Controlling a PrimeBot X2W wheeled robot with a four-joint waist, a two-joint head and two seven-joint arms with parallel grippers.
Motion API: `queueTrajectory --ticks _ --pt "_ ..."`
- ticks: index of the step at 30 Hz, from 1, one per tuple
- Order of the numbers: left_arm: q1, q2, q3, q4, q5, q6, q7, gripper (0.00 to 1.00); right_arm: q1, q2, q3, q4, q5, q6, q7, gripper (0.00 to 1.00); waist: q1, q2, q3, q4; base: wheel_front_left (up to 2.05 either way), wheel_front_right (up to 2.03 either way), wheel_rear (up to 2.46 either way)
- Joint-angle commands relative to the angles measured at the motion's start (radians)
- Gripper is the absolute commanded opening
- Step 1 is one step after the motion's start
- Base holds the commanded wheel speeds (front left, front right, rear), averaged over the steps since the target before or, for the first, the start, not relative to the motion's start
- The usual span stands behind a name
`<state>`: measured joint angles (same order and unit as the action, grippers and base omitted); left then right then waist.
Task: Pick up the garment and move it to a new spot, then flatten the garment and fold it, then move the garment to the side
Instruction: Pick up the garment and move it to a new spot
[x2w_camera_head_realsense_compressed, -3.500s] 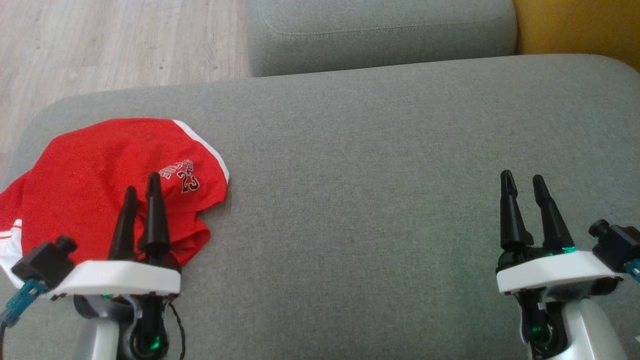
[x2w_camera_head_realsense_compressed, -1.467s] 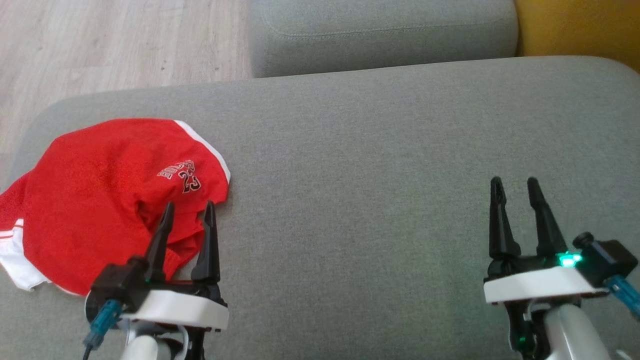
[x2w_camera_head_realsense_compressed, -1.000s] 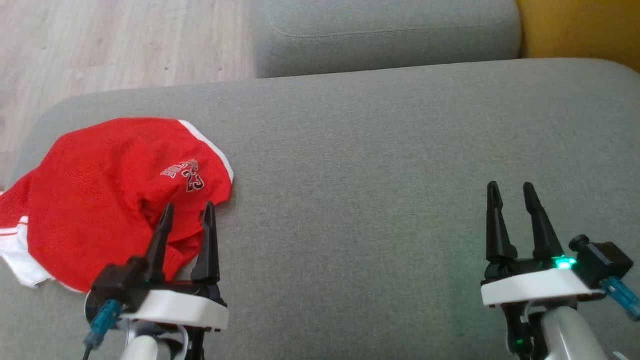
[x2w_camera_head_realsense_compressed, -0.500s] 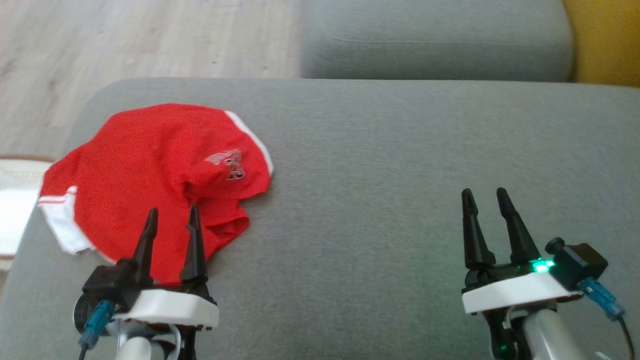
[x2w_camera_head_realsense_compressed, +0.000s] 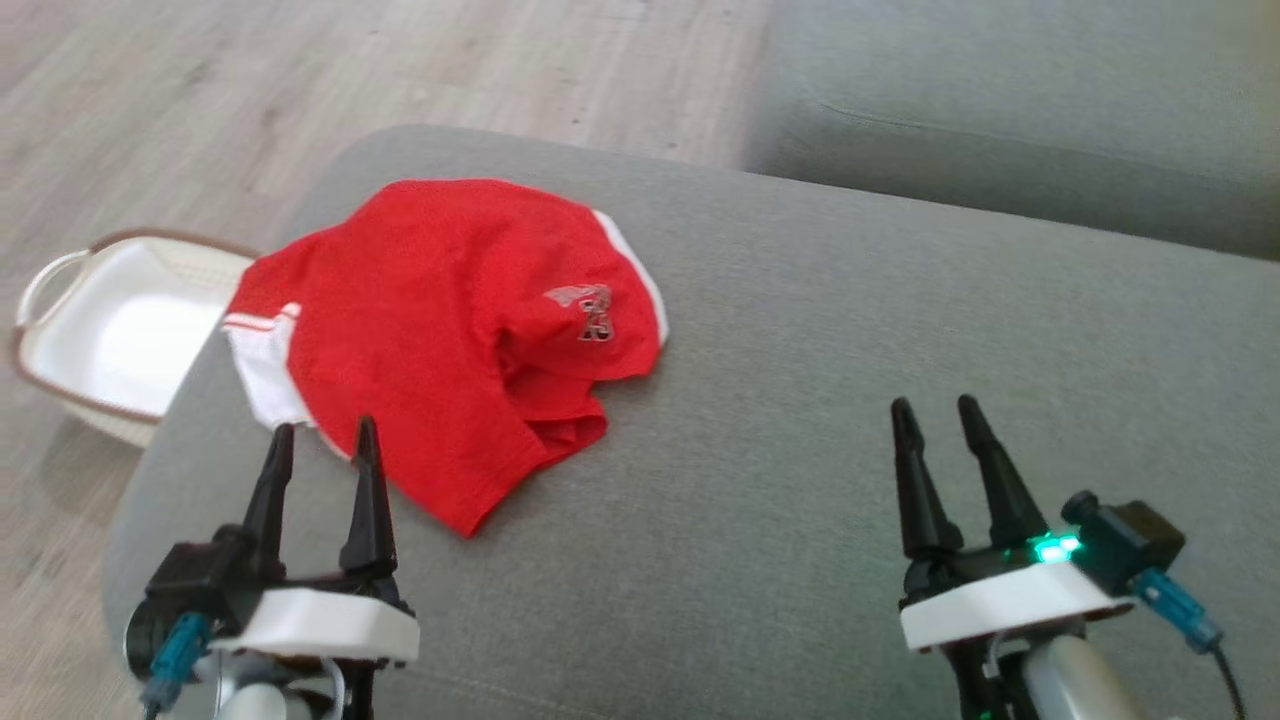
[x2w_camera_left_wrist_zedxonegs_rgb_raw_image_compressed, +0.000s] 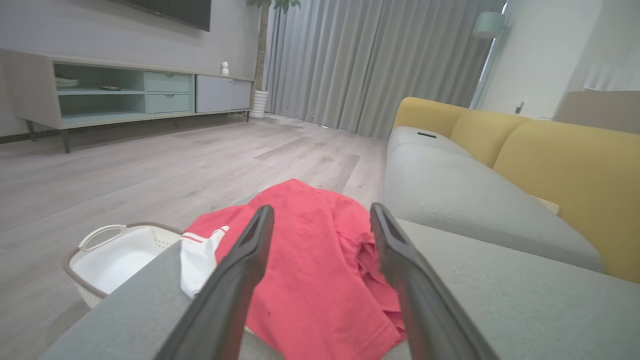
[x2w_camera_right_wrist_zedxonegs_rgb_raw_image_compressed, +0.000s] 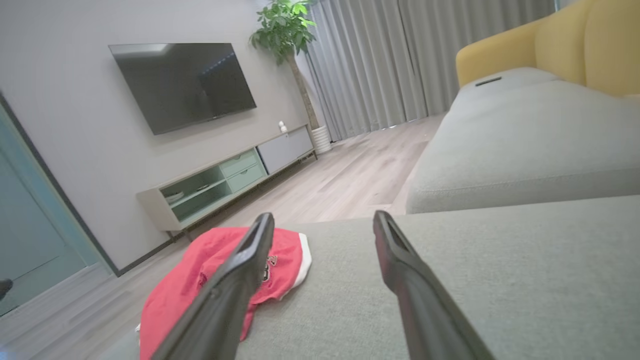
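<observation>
My left pincer stood spread and empty at lower left, by the lower edge of the crumpled red white-trimmed garment lying on the grey fabric cushion. My right pincer was spread too, at lower right.

— The garment?
— Red cloth, fine mesh, matt.
— Under it?
— Seat cushion of grey woven cloth, slightly rough. Far floor, pale matt wood; left basket, textured cream woven rope.
</observation>
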<state>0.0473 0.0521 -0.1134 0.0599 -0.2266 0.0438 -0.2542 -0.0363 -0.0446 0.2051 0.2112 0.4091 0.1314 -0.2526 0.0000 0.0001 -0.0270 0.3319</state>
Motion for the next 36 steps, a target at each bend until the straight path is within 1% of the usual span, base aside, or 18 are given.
queueTrajectory --ticks 1,5,10,17,20,21,23,25,27,29,32,36 --pt "-0.024 -0.002 0.037 -0.037 0.011 -0.005 -0.008 1.0 -0.017 -0.006 0.032 -0.028 0.011 -0.001 -0.009 1.0 0.0 -0.0001 -0.004 0.028 0.0 0.0 0.0" --pt "-0.025 -0.002 0.049 -0.035 0.016 -0.015 -0.008 1.0 -0.014 -0.006 0.048 -0.028 0.021 -0.001 -0.009 1.0 0.0 -0.0001 -0.006 0.061 0.0 0.0 0.0" --pt "-0.023 -0.002 0.06 -0.037 0.018 -0.021 -0.008 1.0 -0.015 -0.006 0.055 -0.027 0.026 -0.001 -0.009 1.0 0.0 -0.0001 -0.004 0.068 0.0 0.0 0.0" --pt "-0.047 -0.002 0.086 -0.038 0.026 -0.026 -0.008 1.0 -0.04 -0.006 0.048 -0.029 0.008 -0.001 -0.009 1.0 0.0 -0.0001 0.056 0.025 0.0 0.0 0.0" --pt "-0.083 -0.002 0.111 -0.012 0.042 -0.041 -0.008 1.0 -0.059 -0.006 0.037 -0.035 -0.009 -0.001 -0.009 1.0 0.0 -0.0001 0.104 -0.004 0.0 0.0 0.0" --pt "-0.083 -0.002 0.111 -0.012 0.042 -0.041 -0.008 1.0 -0.059 -0.006 0.037 -0.035 -0.009 -0.001 -0.009 1.0 0.0 -0.0001 0.104 -0.004 0.0 0.0 0.0" --pt "-0.126 0.0 0.127 0.011 0.058 -0.061 -0.008 1.0 -0.077 -0.006 0.029 -0.041 -0.028 -0.001 -0.009 1.0 0.0 -0.0001 0.143 -0.023 0.0 0.0 0.0" --pt "-0.179 0.018 0.135 0.043 0.078 -0.086 -0.008 1.0 -0.094 -0.006 0.02 -0.045 -0.049 -0.001 -0.009 1.0 0.0 -0.0001 0.183 -0.046 0.0 0.0 0.0" --pt "-0.242 0.048 0.139 0.085 0.094 -0.108 -0.008 1.0 -0.112 -0.006 0.006 -0.052 -0.062 -0.001 -0.009 1.0 0.0 -0.0001 0.226 -0.071 0.0 0.0 0.0" --pt "-0.307 0.077 0.141 0.153 0.093 -0.127 -0.008 1.0 -0.128 -0.006 -0.017 -0.06 -0.038 -0.001 -0.009 1.0 0.0 -0.0001 0.257 -0.092 0.0 0.0 0.0" --pt "-0.407 0.124 0.138 0.251 0.09 -0.146 -0.007 1.0 -0.153 -0.006 -0.029 -0.081 -0.029 -0.001 -0.009 1.0 0.0 -0.0001 0.301 -0.126 0.0 0.0 0.0" --pt "-0.545 0.19 0.11 0.383 0.075 -0.164 0.047 1.0 -0.179 -0.006 -0.023 -0.103 -0.04 -0.001 -0.009 1.0 0.0 -0.0001 0.347 -0.161 0.0 0.0 0.0"
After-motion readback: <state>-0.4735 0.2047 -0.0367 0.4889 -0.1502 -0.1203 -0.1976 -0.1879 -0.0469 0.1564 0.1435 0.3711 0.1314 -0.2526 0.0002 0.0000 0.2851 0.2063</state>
